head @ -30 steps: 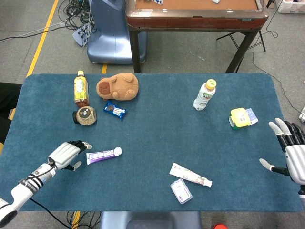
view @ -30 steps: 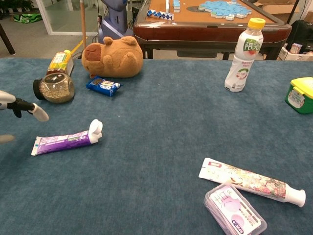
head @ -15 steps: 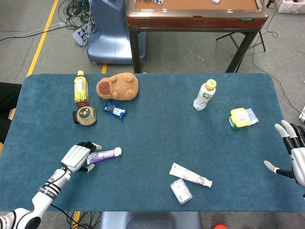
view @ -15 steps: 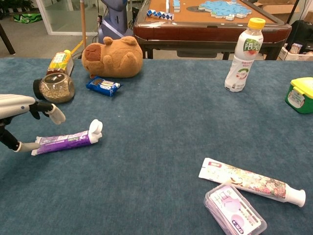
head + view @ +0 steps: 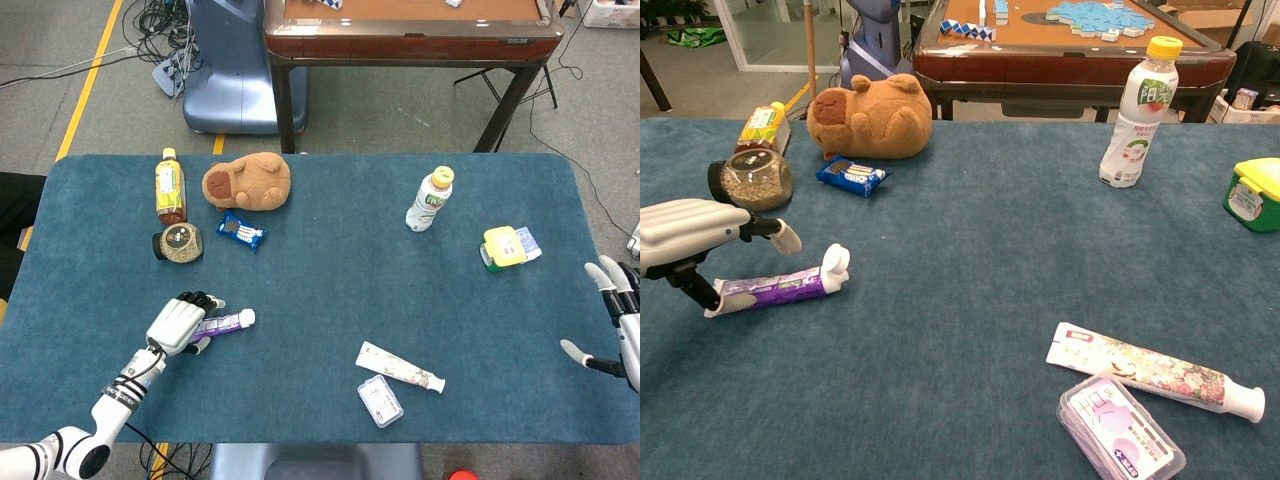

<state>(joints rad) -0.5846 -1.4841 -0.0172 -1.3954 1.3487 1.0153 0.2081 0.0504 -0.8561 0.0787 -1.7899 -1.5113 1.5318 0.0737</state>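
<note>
Left hand [image 5: 685, 222] over purple tube [image 5: 775, 287], fingers [image 5: 783, 236] spread, apparently touching its tail. Light, soft, squashable; grip mid-body. Right hand [image 5: 622, 325] open, idle.

The left hand [image 5: 183, 324] now sits over the flat end of the purple tube [image 5: 780, 288] (it was short of it before), thumb touching it. The right hand [image 5: 622, 330] is further off the tube.

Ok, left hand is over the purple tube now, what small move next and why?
Probably lower the left hand a little and close its fingers around the purple tube. The hand sits above the tube's flat end with fingers apart, one fingertip down beside that end, and nothing is gripped yet. The tube lies flat on the table.
</note>
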